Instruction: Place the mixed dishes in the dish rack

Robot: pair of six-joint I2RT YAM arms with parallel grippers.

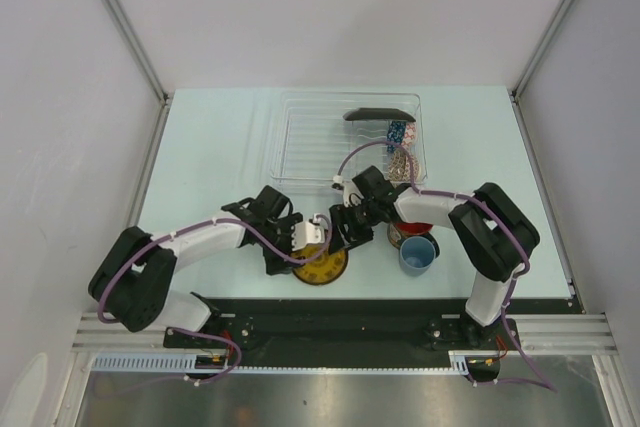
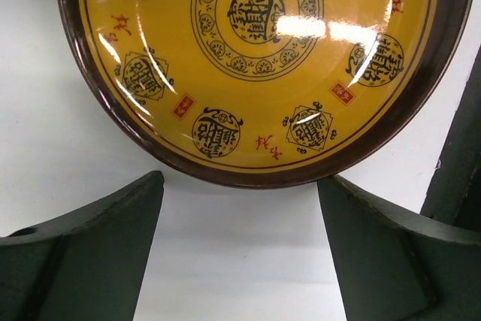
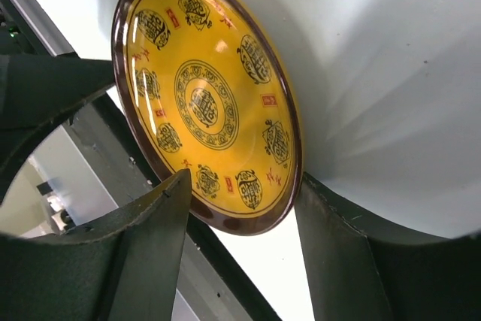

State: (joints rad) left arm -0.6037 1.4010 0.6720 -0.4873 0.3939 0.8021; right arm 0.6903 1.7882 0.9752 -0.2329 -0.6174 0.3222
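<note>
The right gripper (image 3: 242, 186) stood with its jaws spread, its two dark fingers (image 3: 143, 253) framing the near rim of the round yellow dark-rimmed plate (image 3: 207, 103). The plate lay just ahead of the fingertips on the pale table (image 3: 391, 73), its face covered in dark medallions and small red marks. Whether either tip touched the rim was unclear. A dark band (image 3: 105, 140) ran past the plate's edge behind one finger.
</note>
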